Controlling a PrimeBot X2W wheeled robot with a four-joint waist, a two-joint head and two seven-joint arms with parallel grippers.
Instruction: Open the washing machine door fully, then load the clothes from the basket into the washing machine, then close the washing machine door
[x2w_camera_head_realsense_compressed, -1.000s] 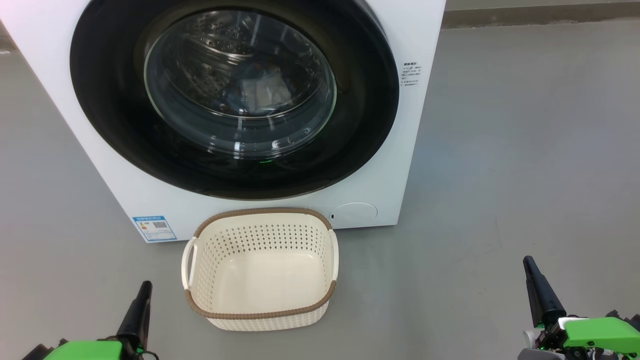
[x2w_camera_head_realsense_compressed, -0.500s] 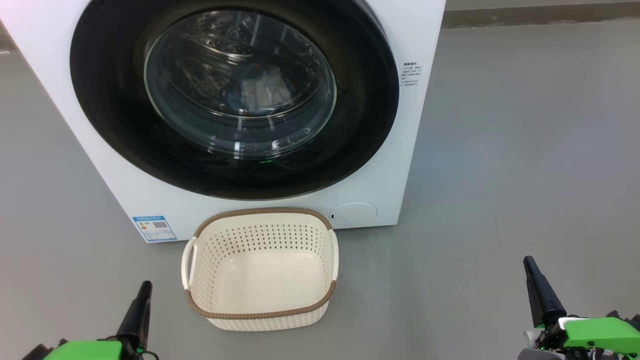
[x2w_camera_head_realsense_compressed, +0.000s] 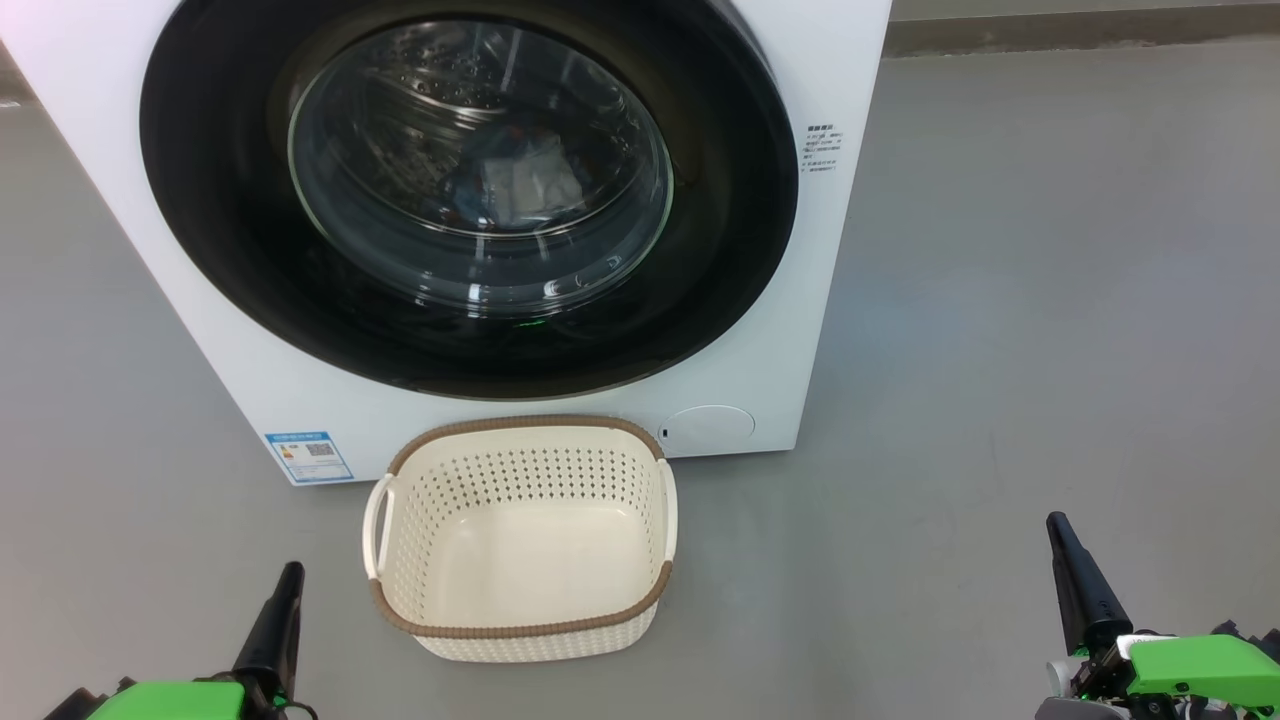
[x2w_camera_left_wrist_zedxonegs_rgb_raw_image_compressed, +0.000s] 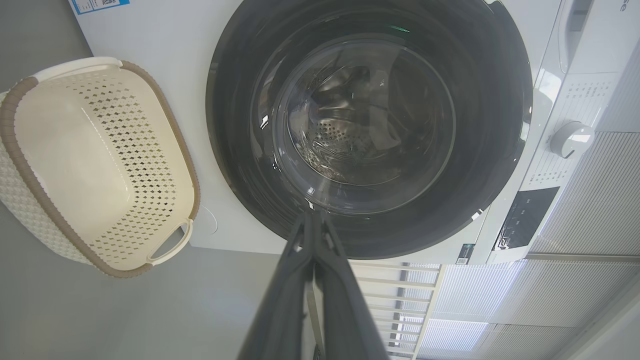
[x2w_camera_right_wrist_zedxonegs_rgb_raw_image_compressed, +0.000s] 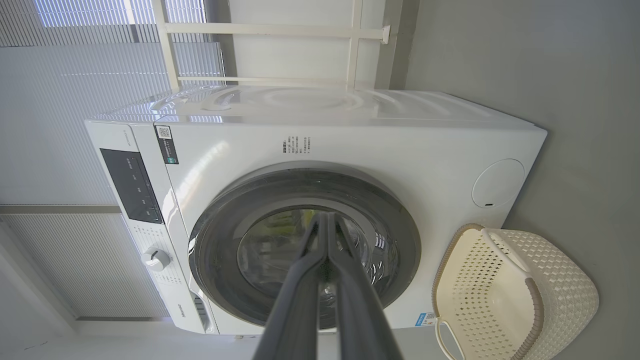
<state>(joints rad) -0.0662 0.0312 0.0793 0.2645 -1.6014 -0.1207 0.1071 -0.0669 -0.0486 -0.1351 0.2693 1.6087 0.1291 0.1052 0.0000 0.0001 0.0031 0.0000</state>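
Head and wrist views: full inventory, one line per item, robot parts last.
washing machine: 1, white, on the floor ahead of the robot
washing machine door: 1, glossy black rim with clear glass, closed on the machine's front
clothes: count cannot be told, pale with bluish patches, inside the drum behind the glass
basket: 1, cream with brown rim, empty, on the floor before the machine
label sticker: 1, blue, machine front, lower left
round cover: 1, white, machine front, lower right
knob: 1, white, control panel
floor: grey
left gripper: 1, dark fingers, shut, lower left
right gripper: 1, dark fingers, shut, lower right
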